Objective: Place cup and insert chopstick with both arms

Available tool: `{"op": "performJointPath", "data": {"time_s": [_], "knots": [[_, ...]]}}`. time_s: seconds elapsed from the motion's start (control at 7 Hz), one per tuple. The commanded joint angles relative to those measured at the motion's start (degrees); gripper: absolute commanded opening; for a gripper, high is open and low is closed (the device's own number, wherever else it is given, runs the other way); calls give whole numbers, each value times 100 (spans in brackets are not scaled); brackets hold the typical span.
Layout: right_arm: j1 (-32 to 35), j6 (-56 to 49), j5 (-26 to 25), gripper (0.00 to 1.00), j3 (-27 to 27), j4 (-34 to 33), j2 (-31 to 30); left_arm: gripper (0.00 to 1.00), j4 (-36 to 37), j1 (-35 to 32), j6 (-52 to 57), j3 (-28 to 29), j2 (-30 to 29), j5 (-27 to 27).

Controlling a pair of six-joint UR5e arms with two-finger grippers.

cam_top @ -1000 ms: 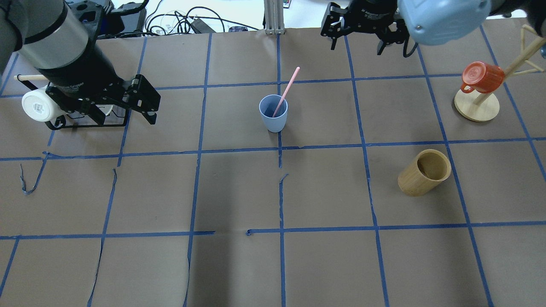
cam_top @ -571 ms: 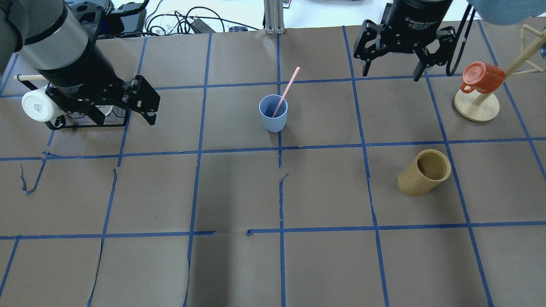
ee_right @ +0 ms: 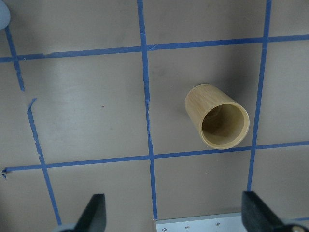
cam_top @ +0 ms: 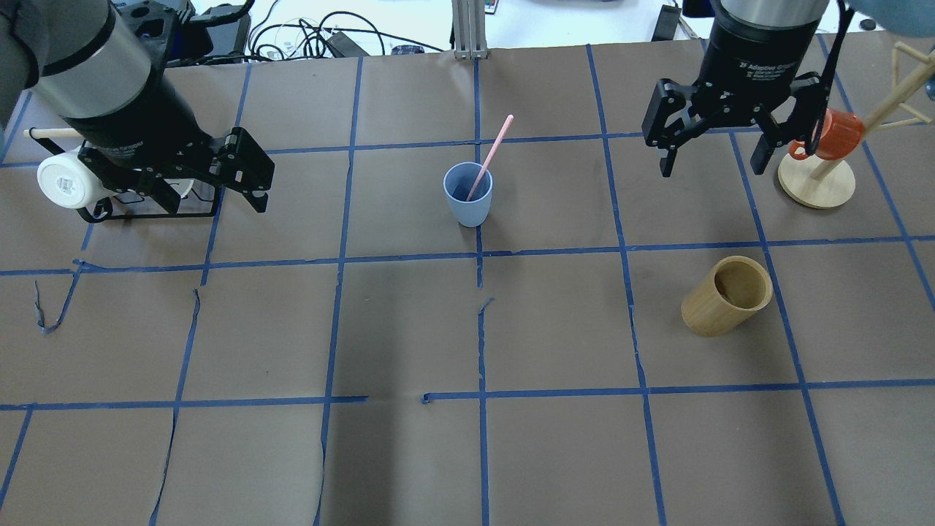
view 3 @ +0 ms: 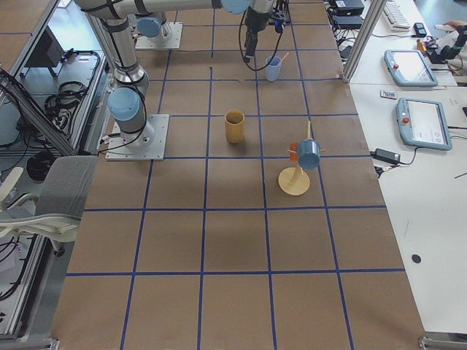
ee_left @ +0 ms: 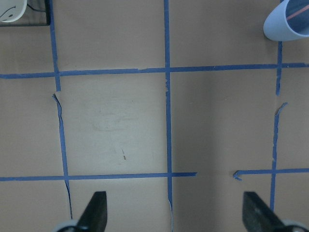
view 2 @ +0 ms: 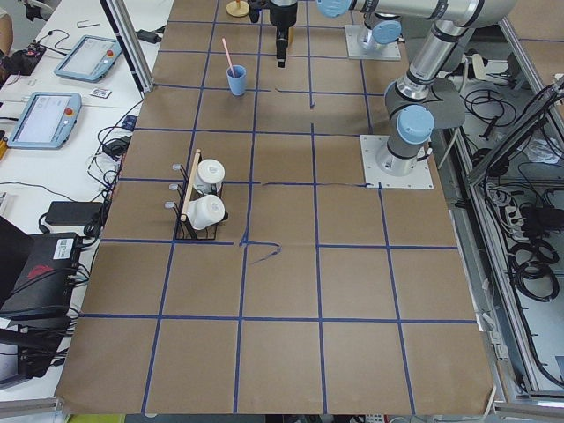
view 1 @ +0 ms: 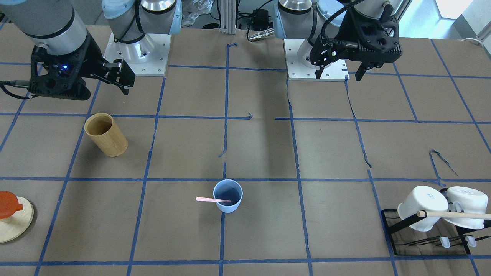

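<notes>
1. Task object: the blue cup (cam_top: 467, 193) stands upright near the middle of the table (cam_top: 409, 453). The pink chopstick (cam_top: 491, 155) leans inside it, upper end projecting past the rim.
2. Left pincer (view 1: 339, 73): fingers spread apart, holding nothing. It hangs above bare table, well apart from the cup and near the rack of white mugs (view 1: 422, 209).
3. Right pincer (cam_top: 712, 168): fingers spread apart, holding nothing. It hangs above the table between the cup and the wooden mug tree (cam_top: 814, 186), with the bamboo cup (cam_top: 727, 296) on the table nearby.
4. Step in hand: judged from this layout, both placing and inserting look done, and neither arm touches anything.
5. Next move: probably only parking both arms. This calls for a path that stays clear of the projecting chopstick, since a light knock could tip the cup.
6. Limits of view:
   - The chopstick's lower end is hidden inside the cup.
   - The right pincer covers part of the red mug (cam_top: 840, 131) in the overhead view.
   - The left wrist view cuts off the blue cup at its corner.
   - I cannot tell whether the bamboo cup has any part in the task.
</notes>
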Motion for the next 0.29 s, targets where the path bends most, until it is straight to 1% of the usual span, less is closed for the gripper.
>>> {"op": "performJointPath", "data": {"time_s": [0.0, 0.14], "knots": [[-272, -285, 27, 100, 22, 59, -57, 100, 4, 3, 1, 2, -10, -7], [-272, -312, 28, 100, 14, 7, -144, 100, 30, 3, 1, 10, -19, -25]]}}
